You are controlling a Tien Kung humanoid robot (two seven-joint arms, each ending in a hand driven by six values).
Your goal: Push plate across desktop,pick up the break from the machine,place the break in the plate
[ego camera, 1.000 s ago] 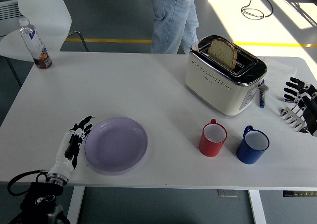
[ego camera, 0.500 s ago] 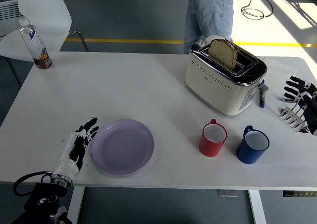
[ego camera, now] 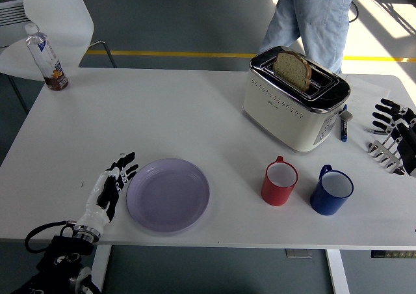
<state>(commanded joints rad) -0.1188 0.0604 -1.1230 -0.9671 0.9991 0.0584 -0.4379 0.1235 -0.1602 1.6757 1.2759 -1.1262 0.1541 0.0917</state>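
Note:
A pale lilac plate (ego camera: 168, 195) lies flat near the table's front edge, left of centre. My left hand (ego camera: 114, 182) rests flat against its left rim, fingers stretched out and holding nothing. A cream toaster (ego camera: 295, 97) stands at the back right with a slice of brown bread (ego camera: 292, 70) sticking up from its slot. My right hand (ego camera: 392, 134) hovers at the right edge of the table, fingers spread, well apart from the toaster.
A red mug (ego camera: 279, 183) and a blue mug (ego camera: 331, 191) stand right of the plate. A blue pen (ego camera: 344, 130) lies beside the toaster. A water bottle (ego camera: 46, 58) stands at the far left corner. A person in jeans (ego camera: 312, 22) stands behind the toaster.
My left hand has slid the plate to the right, toward the red mug. The person behind the table has walked from the middle to the right. My right hand has not moved.

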